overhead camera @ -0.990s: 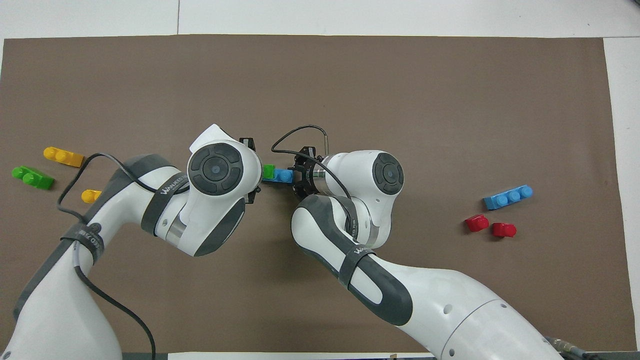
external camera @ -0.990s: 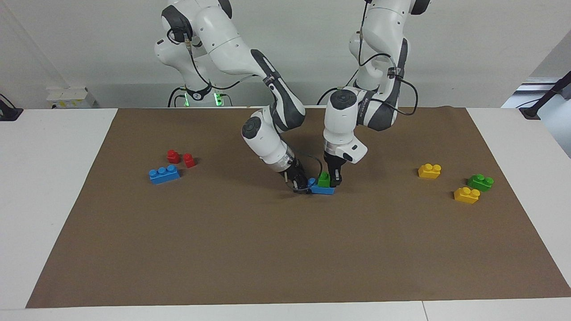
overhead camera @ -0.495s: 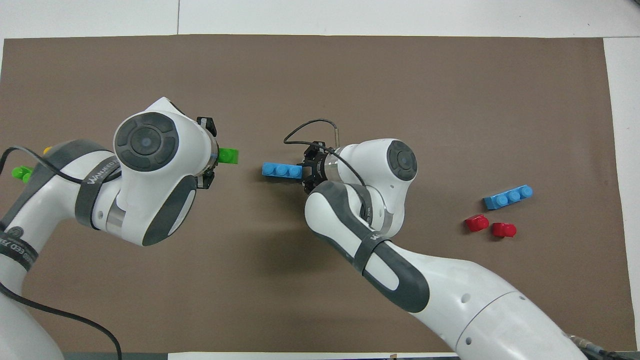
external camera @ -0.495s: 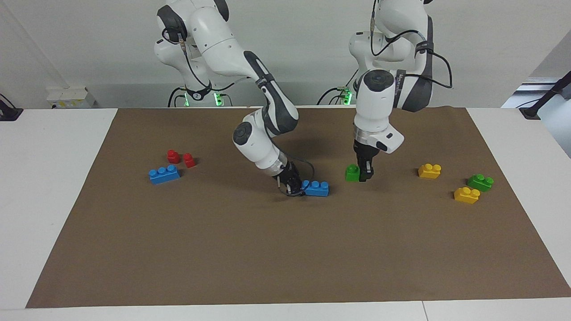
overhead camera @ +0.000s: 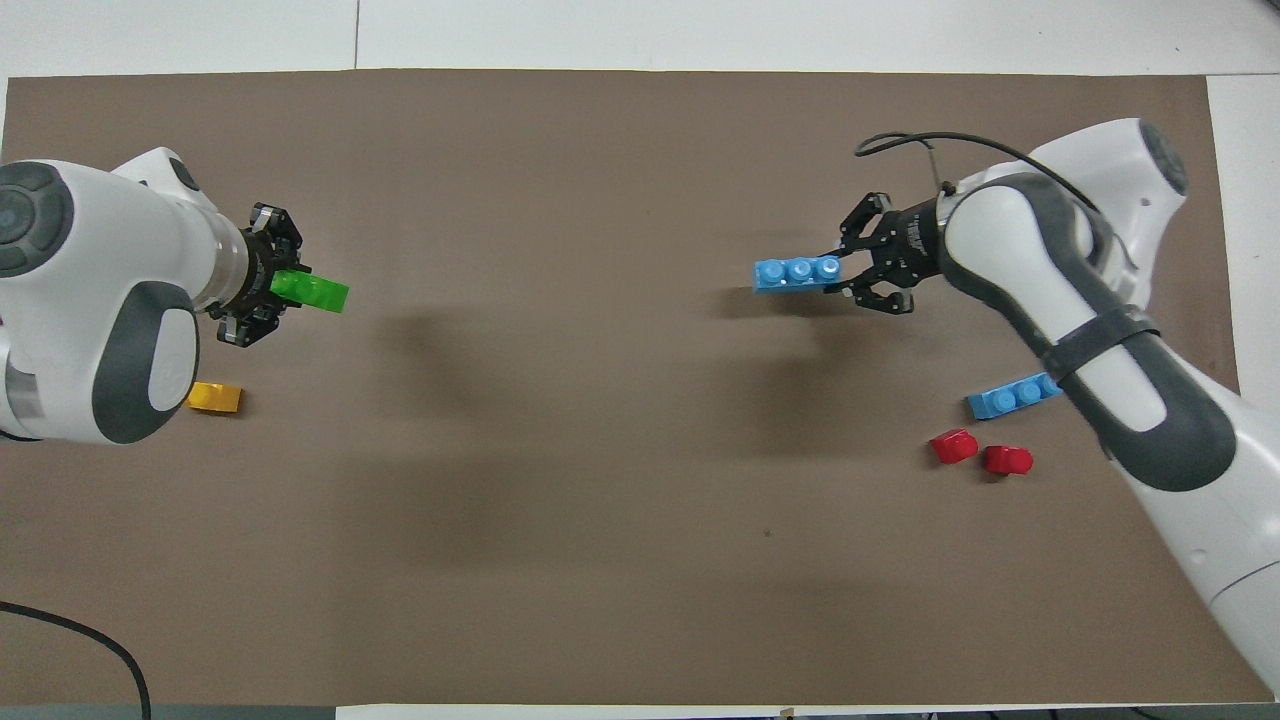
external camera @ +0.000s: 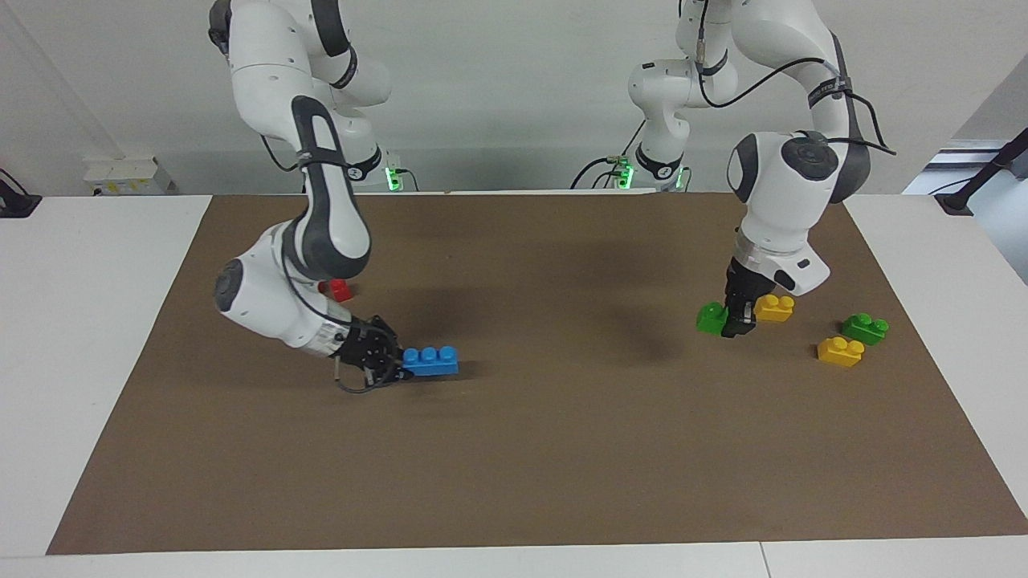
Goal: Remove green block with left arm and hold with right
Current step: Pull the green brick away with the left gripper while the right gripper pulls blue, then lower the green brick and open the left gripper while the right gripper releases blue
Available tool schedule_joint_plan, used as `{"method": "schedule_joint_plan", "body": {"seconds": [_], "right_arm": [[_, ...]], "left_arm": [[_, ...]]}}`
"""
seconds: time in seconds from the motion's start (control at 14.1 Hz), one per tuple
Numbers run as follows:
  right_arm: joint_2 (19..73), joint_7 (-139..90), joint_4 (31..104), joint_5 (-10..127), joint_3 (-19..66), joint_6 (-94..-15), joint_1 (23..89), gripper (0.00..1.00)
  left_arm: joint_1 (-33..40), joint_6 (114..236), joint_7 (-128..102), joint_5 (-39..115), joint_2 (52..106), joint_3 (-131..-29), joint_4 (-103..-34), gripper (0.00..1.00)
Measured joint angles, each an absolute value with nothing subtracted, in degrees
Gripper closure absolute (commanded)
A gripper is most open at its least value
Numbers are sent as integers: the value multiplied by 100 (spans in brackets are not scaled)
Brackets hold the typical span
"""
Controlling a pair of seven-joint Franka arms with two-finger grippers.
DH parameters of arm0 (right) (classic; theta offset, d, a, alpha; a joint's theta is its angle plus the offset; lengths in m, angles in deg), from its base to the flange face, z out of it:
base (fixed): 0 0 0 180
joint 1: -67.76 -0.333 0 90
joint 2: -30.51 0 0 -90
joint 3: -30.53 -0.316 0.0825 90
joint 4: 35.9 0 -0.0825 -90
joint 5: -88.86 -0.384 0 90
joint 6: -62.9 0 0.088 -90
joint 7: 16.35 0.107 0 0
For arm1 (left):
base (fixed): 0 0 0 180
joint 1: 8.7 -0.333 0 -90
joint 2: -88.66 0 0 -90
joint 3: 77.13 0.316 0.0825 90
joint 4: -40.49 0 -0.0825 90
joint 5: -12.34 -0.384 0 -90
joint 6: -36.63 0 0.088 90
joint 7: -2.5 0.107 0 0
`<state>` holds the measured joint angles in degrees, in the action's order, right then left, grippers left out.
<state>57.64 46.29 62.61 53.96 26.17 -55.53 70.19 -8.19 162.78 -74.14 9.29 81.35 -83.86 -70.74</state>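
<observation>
The green block [external camera: 711, 318] [overhead camera: 312, 292] is pinched in the left gripper [external camera: 735, 321] [overhead camera: 275, 290], over the mat [external camera: 562, 449] beside a yellow brick [external camera: 775, 307] at the left arm's end. The right gripper [external camera: 385, 361] [overhead camera: 860, 272] grips a blue brick [external camera: 430, 360] [overhead camera: 797, 273] by one end, over the mat toward its own end.

Bright green block [external camera: 711, 318], blue bricks [external camera: 430, 360], yellow bricks [external camera: 840, 352], red pieces [overhead camera: 954, 446], plain brown mat [external camera: 514, 466]
</observation>
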Motion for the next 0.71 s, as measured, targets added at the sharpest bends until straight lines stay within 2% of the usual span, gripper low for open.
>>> {"method": "schedule_joint_plan", "body": {"seconds": [0.21,0.49,0.71], "right_arm": [[5766,4248,6427,5559,2615,-5416,7606,100],[5754,3929,6661,5577,2615,-5417,7899,100],[5729,3622,6820,5578,2615,-5418,8127,100]], "left_arm": [[-1125,16371,-6671,968,8046,-8382,-7076,100],[-1451,16717,-5977,971,7686,-8380,-7056,100],[-1565,16771,-5740,940,7269,-8378,-6752,100]]}}
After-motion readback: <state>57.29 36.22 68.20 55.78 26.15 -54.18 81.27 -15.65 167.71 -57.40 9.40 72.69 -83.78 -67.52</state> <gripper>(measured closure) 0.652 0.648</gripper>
